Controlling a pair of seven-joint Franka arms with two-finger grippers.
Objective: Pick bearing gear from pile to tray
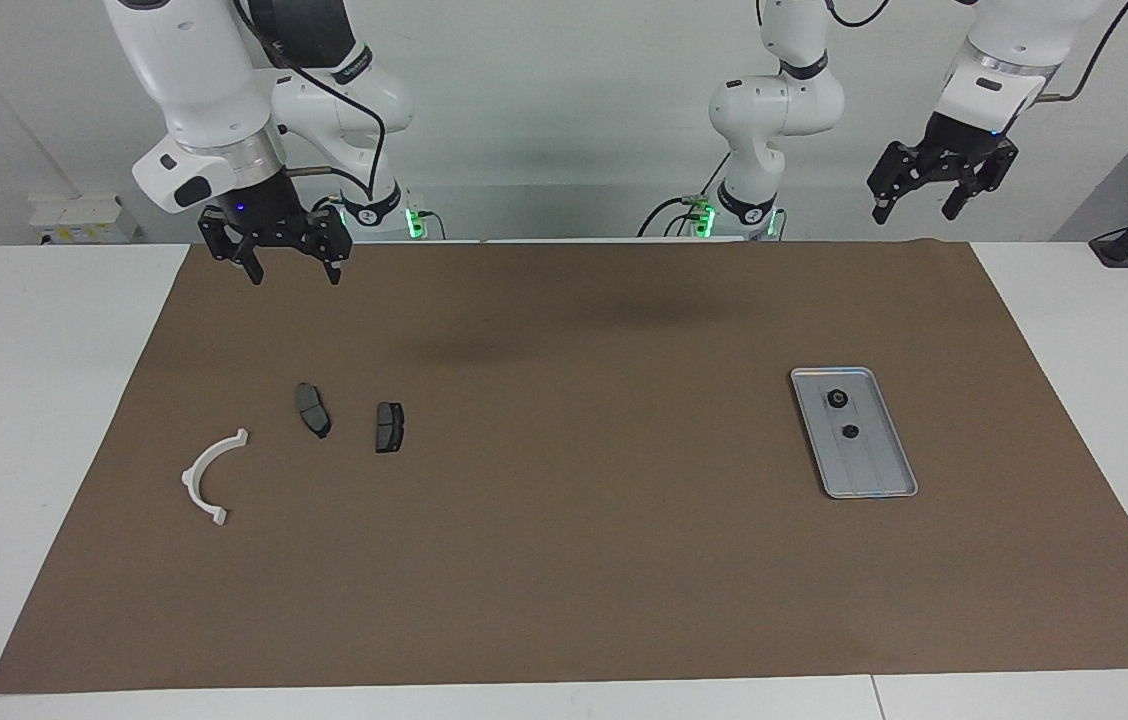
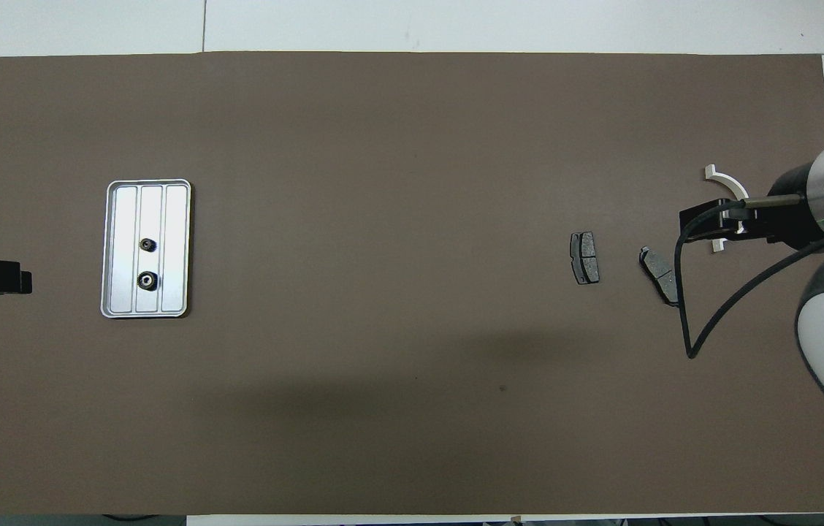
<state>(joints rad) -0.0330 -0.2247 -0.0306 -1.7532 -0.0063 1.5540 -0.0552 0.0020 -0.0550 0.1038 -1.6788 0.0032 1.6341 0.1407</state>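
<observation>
The tray [image 1: 854,432] is lying flat on the brown mat [image 1: 564,560] toward the left arm's end of the desk [image 1: 24,400], and 2 small black round pieces are sitting inside it: 1 [image 1: 837,398] nearer to the robots, the other [image 1: 851,432] just beside it, farther from them. Both are lying apart from each other and from the rim.

Toward the right arm's end of the desk, 3 loose parts are resting on the mat. 2 dark grey plates are lying side by side, near each other but not touching: 1 [image 1: 390,427] closer to the middle of the desk, the other [image 1: 312,410] beside it toward the right arm's end. A white curved bracket [image 1: 209,477] is lying a little farther from the robots than the plates.

The left hand [image 1: 934,192] is hanging high in the air over the mat at the left arm's end, fingers spread and grasping nothing. The right hand [image 1: 289,258] is hovering over the mat at the right arm's end; its fingers are likewise spread apart with nothing between them.
</observation>
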